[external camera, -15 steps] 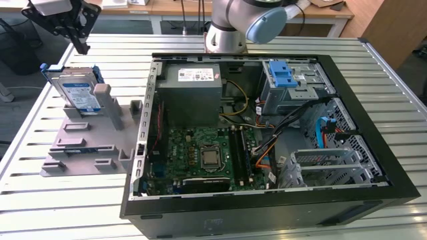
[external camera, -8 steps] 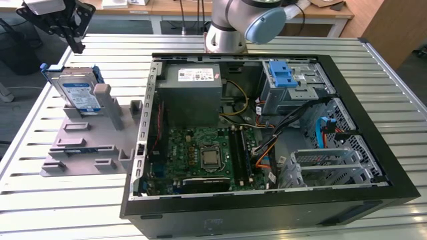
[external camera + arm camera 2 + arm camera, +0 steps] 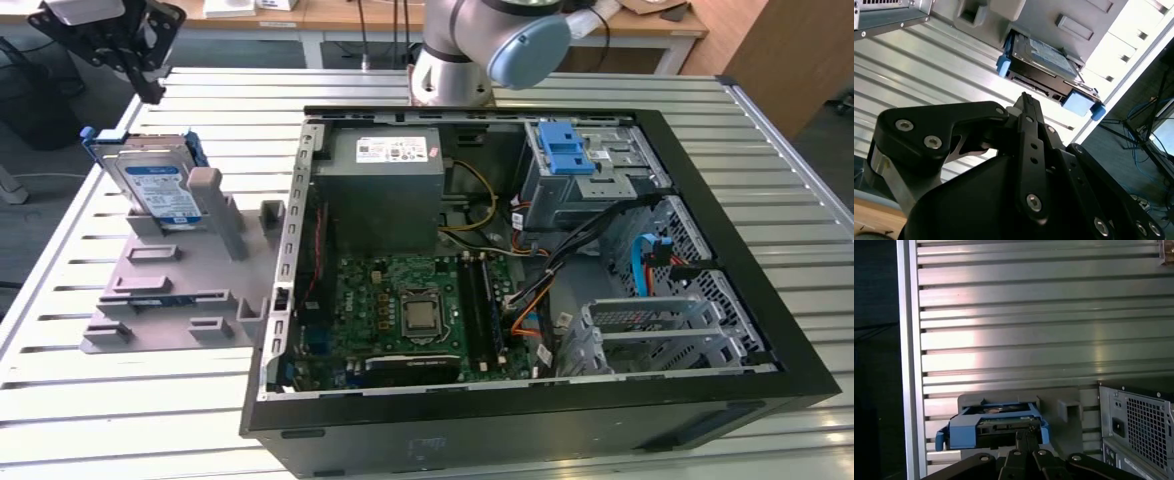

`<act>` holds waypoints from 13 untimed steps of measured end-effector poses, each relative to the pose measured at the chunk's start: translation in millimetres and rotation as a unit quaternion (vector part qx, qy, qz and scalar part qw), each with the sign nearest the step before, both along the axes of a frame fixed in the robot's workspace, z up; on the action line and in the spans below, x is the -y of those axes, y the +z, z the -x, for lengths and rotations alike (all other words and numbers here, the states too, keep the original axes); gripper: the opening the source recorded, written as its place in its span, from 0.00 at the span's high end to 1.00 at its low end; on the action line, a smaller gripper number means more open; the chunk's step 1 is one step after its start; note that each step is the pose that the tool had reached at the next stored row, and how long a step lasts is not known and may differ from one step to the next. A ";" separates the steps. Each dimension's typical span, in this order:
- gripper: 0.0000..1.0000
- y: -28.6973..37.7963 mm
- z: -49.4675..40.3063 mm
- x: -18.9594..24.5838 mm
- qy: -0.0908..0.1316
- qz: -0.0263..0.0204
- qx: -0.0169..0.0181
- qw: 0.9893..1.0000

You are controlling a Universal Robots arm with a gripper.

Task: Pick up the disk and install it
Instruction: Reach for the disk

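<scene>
The disk (image 3: 158, 185) is a silver hard drive with a blue-and-white label and a blue frame. It stands on edge in a grey holder (image 3: 180, 275) at the exterior view's left, beside the open computer case (image 3: 287, 300). My gripper (image 3: 151, 92) hangs above and just behind the disk, apart from it, holding nothing. In both wrist views the black fingertips meet in a point, shut. The disk (image 3: 1046, 60) lies beyond the gripper (image 3: 1025, 97) in the second wrist view. In the first wrist view the gripper (image 3: 1026, 435) sits over the disk's blue frame (image 3: 966, 432).
The case holds a motherboard (image 3: 414, 305), a power supply (image 3: 387, 185) and a drive cage with a blue latch (image 3: 567, 150) at its far right. The slatted metal table (image 3: 120, 400) carries everything. The arm's base (image 3: 454, 60) stands behind the case.
</scene>
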State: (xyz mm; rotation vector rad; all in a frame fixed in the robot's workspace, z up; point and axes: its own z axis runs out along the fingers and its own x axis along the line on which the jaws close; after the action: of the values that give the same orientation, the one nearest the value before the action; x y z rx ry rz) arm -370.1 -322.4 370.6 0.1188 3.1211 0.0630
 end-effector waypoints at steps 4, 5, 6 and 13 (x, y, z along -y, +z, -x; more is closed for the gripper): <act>0.89 -1.4 7.2 -1.3 0.000 0.000 -0.005 1.000; 0.89 -1.7 7.8 -0.4 0.000 0.000 -0.006 1.000; 0.89 -2.4 8.3 0.0 0.000 0.000 -0.007 1.000; 0.89 -7.3 20.0 1.1 0.000 0.004 -0.008 1.000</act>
State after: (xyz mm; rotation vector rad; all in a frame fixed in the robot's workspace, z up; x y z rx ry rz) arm -390.0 -323.5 363.3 0.1201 3.1368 0.0496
